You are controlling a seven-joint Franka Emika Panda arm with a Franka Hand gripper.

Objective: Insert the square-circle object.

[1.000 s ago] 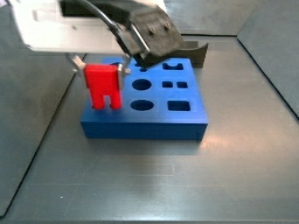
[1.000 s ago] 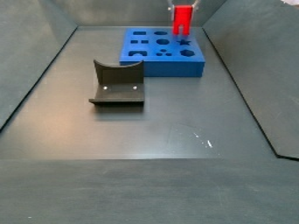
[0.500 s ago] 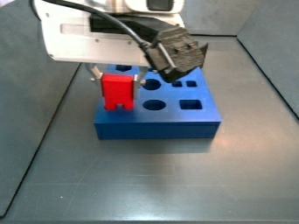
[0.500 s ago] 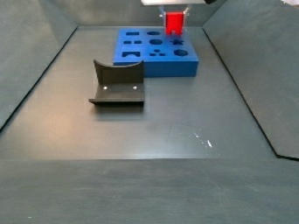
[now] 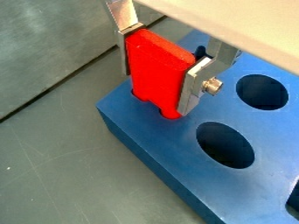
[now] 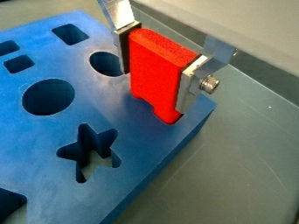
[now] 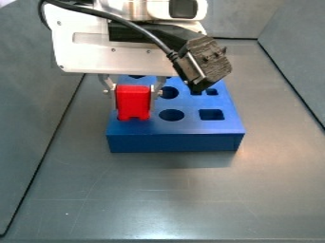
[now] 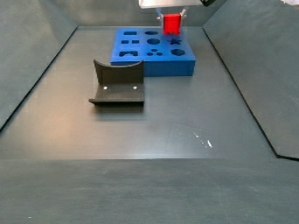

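Observation:
The gripper (image 5: 159,68) is shut on a bright red two-pronged piece (image 5: 152,87), one silver finger on each side. It holds the piece upright at a corner of the big blue block (image 5: 146,153), with the prongs down at the block's top face. Both wrist views show this: the gripper (image 6: 156,61), the red piece (image 6: 152,83), the blue block (image 6: 146,162). Both side views also show the gripper (image 7: 132,93) (image 8: 172,17), the red piece (image 7: 132,104) (image 8: 172,24) and the block (image 7: 178,140) (image 8: 152,70). The square-circle object is the red piece.
The dark fixture (image 8: 117,85) stands on the grey floor in front of the blue block, apart from it. The block's top has round holes (image 5: 225,144), a star hole (image 6: 91,149) and square holes (image 7: 214,115). Grey walls ring the floor.
The gripper has gone down with the red piece, which now shows shorter above the block. The blue block has shifted a little across the floor. The fixture has not moved.

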